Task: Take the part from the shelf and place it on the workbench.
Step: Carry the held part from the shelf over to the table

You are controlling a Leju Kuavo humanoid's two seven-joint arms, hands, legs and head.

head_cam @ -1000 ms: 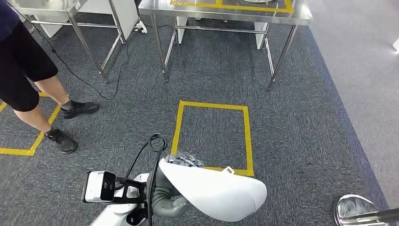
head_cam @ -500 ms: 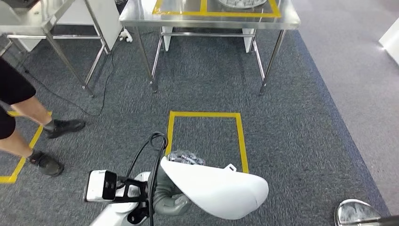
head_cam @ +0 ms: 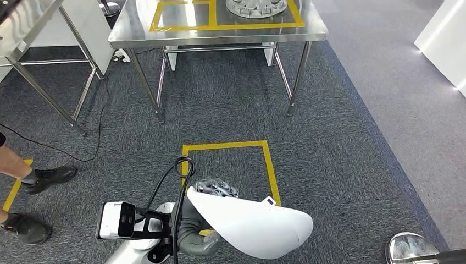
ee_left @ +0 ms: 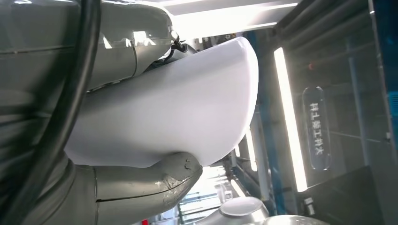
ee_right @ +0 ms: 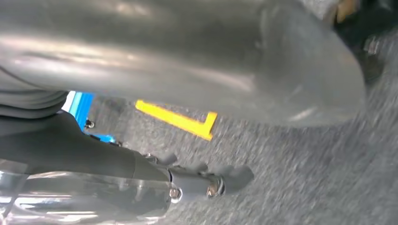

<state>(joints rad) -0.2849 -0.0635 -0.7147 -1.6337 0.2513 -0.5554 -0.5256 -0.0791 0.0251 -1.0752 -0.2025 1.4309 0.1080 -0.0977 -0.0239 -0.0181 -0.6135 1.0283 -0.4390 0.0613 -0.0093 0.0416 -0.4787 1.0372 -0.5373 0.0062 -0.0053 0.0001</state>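
grey carpet, steel workbench ahead, left hand gripping white part

workbench: right taped bay taken by round metal part | near-left taped bay bare | person's feet left

Head view: high on the body, facing forward and down across grey carpet to a steel table far ahead. Left wrist view: pressed close behind the left hand, tilted up past the white part toward ceiling lights. Right wrist view: low, near the right hand, facing the floor. Shared between head and right wrist views: carpet and yellow tape.
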